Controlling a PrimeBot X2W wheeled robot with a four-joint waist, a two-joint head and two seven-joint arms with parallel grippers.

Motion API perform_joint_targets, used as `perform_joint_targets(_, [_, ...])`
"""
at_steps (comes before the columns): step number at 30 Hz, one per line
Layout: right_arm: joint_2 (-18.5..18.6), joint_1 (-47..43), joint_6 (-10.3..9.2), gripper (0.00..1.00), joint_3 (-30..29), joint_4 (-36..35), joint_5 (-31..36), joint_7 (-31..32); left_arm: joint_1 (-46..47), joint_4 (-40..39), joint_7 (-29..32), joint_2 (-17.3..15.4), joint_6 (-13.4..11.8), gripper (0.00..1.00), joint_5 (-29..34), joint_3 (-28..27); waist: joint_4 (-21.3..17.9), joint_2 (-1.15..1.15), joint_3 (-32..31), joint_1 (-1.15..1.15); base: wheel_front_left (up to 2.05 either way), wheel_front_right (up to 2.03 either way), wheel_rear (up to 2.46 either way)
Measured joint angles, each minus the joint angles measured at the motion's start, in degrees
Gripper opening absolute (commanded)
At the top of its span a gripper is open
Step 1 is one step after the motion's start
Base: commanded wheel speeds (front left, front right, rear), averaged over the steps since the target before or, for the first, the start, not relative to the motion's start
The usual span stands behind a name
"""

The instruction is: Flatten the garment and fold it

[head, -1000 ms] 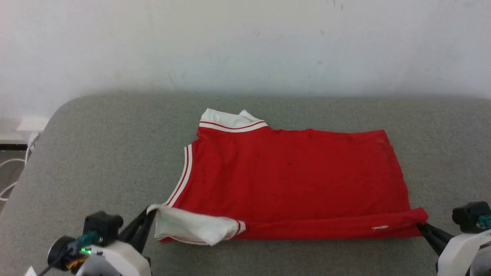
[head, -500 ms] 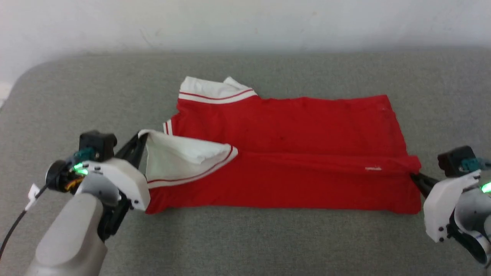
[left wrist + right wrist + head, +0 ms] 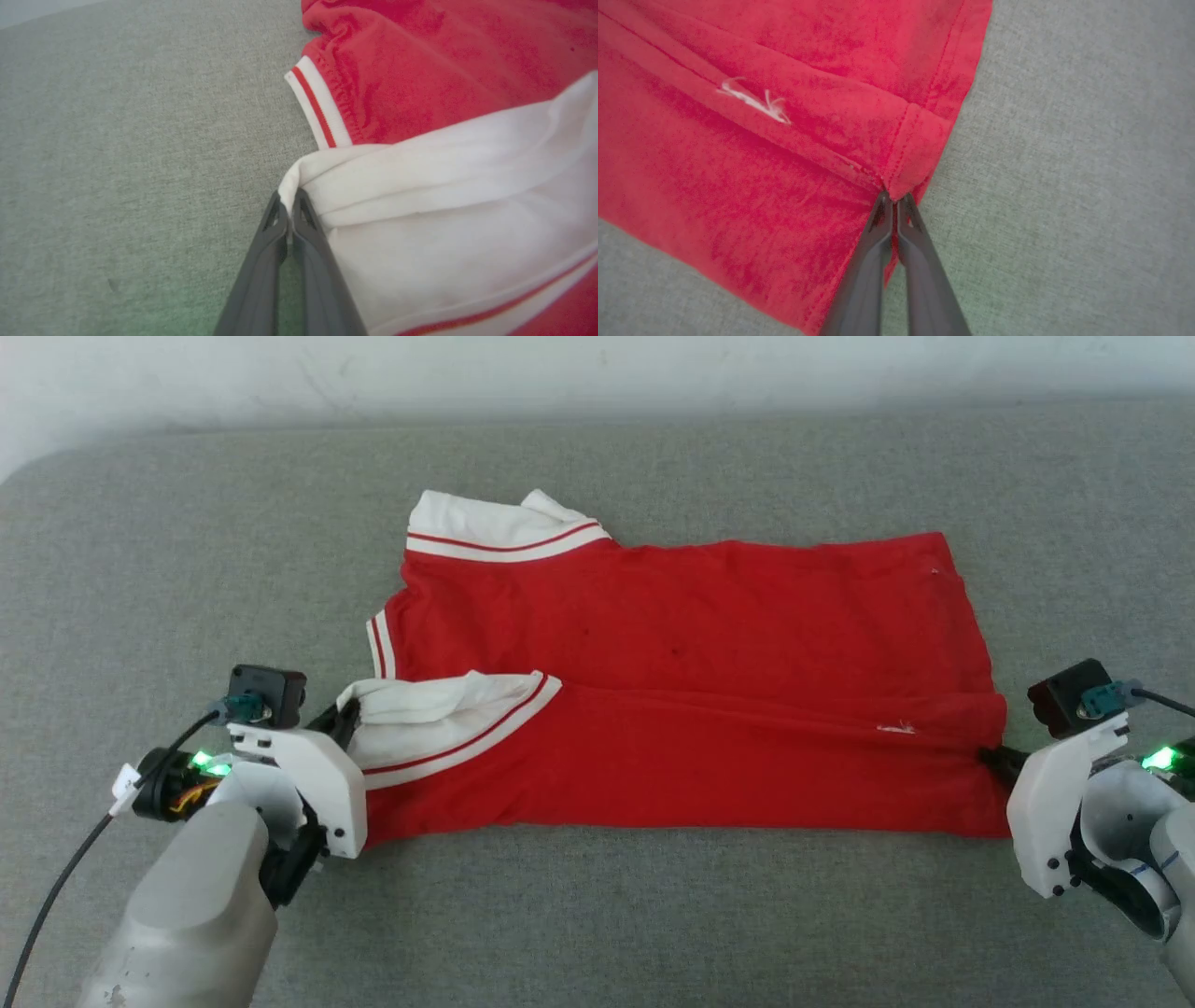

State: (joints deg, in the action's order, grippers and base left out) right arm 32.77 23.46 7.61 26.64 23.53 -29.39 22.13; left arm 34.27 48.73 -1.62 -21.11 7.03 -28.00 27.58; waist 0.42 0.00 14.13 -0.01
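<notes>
The red garment (image 3: 691, 644) lies spread on the grey cushion, plain red side up, its lettering hidden. Its near edge is folded up over the body as a long flap. My left gripper (image 3: 347, 714) is shut on the tip of the white sleeve (image 3: 439, 714), seen close in the left wrist view, where the pinched sleeve (image 3: 420, 205) bunches at the left gripper (image 3: 290, 201). My right gripper (image 3: 991, 761) is shut on the flap's hem corner (image 3: 906, 168), the right gripper (image 3: 893, 199) pinching it. The other white sleeve (image 3: 495, 527) lies at the far left.
The grey cushioned surface (image 3: 187, 569) stretches around the shirt on all sides. A pale wall (image 3: 597, 364) runs along its far edge. A black cable (image 3: 56, 887) trails from my left wrist.
Both grippers have carried the garment's near edge away and down over the body, widening the folded flap. The head camera has tilted down, so the whole picture has shifted.
</notes>
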Motion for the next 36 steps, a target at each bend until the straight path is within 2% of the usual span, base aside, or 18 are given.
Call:
perform_joint_targets(1, [0.2, 0.0, -0.01, 0.33, 0.4, 0.1, -0.4, 0.0, 0.2, 0.7, -0.3, 0.2, 0.0, 0.00, -0.4, 0.4, 0.0, 0.00, -0.3, 0.00, 0.00, 0.00, 0.00])
perform_joint_targets(2, [0.4, 0.0, -0.01, 0.87, 0.8, 0.2, -1.1, 0.0, 0.4, 1.4, -0.6, 0.4, 0.0, 0.15, -0.8, 0.7, 0.1, 0.00, -0.7, 0.01, 0.00, 0.00, 0.00])
perform_joint_targets(3, [0.6, 0.0, -0.01, 1.00, 1.1, 0.2, -1.7, -0.1, 0.4, 1.8, -1.1, 0.6, 0.0, 0.49, -1.2, 0.9, 0.1, 0.00, -1.1, 0.01, 0.00, 0.00, 0.00])
perform_joint_targets(4, [0.9, 0.0, -0.01, 1.00, 1.3, 0.2, -2.0, -0.4, 0.5, 2.2, -1.8, 0.6, 0.0, 1.00, -1.3, 1.3, 0.2, 0.00, -1.6, 0.01, 0.00, 0.00, 0.00])
perform_joint_targets(8, [3.0, -0.3, -0.01, 1.00, 1.0, -1.4, -3.5, -1.2, 0.4, 1.7, -2.1, -0.7, 0.0, 1.00, -2.7, 4.8, 0.5, 0.00, -4.1, 0.01, 0.00, 0.00, 0.00])
perform_joint_targets(13, [5.9, -1.1, -0.01, 1.00, -0.8, -5.1, -5.3, -0.3, 1.3, -5.5, 2.4, -5.4, 0.1, 1.00, -6.0, 10.5, 0.9, 0.00, -7.4, 0.01, 0.00, 0.00, 0.00])
perform_joint_targets(17, [7.7, -2.9, -0.01, 1.00, -2.2, -7.5, -6.4, 1.8, 3.4, -12.8, 9.9, -9.7, 0.1, 1.00, -10.3, 15.4, 1.4, 0.00, -9.6, 0.00, 0.00, 0.00, 0.00])
perform_joint_targets(22, [8.5, -4.1, -0.01, 1.00, -3.4, -9.7, -6.9, 4.2, 6.0, -20.1, 23.6, -14.2, 0.1, 1.00, -17.2, 21.9, 2.0, 0.00, -11.1, 0.00, 0.00, 0.00, 0.00])
perform_joint_targets(26, [8.4, -4.2, -0.01, 1.00, -3.1, -11.1, -7.0, 6.0, 8.2, -21.1, 33.4, -15.1, 0.1, 1.00, -22.2, 24.0, 2.1, 0.00, -11.0, 0.00, 0.00, 0.00, 0.00])
perform_joint_targets(29, [8.1, -4.2, -0.01, 1.00, -2.6, -11.8, -7.0, 7.1, 9.7, -19.7, 39.4, -14.1, 0.1, 1.00, -24.6, 25.2, 1.9, 0.00, -10.5, 0.01, 0.00, 0.00, 0.00])
perform_joint_targets(36, [6.6, -2.8, -0.01, 1.00, -0.4, -11.7, -6.9, 8.6, 10.5, -11.8, 44.4, -10.2, -0.1, 1.00, -24.2, 28.6, 0.2, 0.00, -9.0, 0.01, 0.00, 0.00, 0.00])
